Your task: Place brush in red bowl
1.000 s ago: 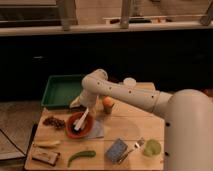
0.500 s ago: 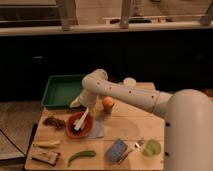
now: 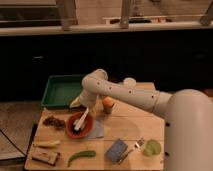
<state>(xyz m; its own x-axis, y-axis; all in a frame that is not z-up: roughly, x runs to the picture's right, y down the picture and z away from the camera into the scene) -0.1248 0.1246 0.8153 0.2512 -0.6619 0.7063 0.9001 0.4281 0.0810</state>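
Observation:
The red bowl [image 3: 80,126] sits on the wooden table [image 3: 130,125], left of centre. The brush [image 3: 80,122] lies in it, its white handle pointing up and right, its dark bristle head low at the bowl's left inside. My gripper [image 3: 86,111] hangs just above the bowl's far right rim, right at the upper end of the brush handle. My white arm reaches in from the right.
A green rectangular tray [image 3: 61,91] stands behind the bowl. An orange fruit [image 3: 107,103] is right of the gripper. A dark snack pile [image 3: 54,122], a banana [image 3: 47,144], a green chilli [image 3: 81,156], a blue-grey sponge [image 3: 117,149], a fork [image 3: 132,149] and a light green cup [image 3: 152,148] lie around.

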